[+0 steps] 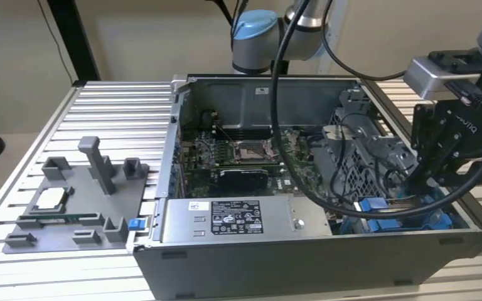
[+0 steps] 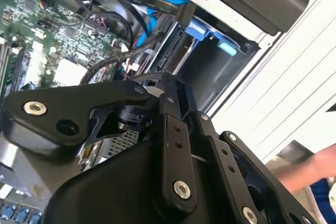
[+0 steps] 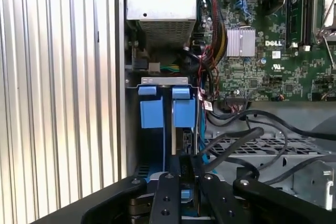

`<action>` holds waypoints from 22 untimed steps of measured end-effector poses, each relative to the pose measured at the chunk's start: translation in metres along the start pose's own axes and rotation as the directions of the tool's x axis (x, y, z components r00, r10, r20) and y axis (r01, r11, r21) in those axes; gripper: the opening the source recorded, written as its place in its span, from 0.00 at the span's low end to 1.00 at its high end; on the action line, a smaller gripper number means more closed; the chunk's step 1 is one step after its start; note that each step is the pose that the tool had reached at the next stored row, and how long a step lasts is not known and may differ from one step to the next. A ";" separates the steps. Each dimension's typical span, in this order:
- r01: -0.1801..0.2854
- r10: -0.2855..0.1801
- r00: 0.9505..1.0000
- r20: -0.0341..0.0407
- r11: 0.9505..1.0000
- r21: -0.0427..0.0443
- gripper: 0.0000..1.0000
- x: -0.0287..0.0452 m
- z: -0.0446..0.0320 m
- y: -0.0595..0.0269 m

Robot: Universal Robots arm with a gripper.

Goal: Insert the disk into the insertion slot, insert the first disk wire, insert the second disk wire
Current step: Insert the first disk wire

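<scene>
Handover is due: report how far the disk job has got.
Done: nothing confirmable. The insertion slot shows its blue rails, but whether the disk sits inside is hidden. In hand: the tool hangs directly over that slot, at the open case's corner. Left: black wires lie loose across the grey cage beside it; I see neither plugged into a disk.
</scene>
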State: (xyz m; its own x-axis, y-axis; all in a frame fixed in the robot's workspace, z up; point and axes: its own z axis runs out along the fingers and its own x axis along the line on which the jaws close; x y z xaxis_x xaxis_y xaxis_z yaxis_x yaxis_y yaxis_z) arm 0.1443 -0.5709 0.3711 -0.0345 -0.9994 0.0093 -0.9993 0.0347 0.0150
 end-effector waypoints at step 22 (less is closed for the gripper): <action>0.000 0.000 1.000 -0.007 1.000 0.000 0.00 -0.0044 0.0056 -0.0059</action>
State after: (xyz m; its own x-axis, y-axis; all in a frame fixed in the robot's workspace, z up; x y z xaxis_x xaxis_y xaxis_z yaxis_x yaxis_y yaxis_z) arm 0.1502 -0.5668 0.3654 -0.0346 -0.9993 0.0160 -0.9993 0.0348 0.0152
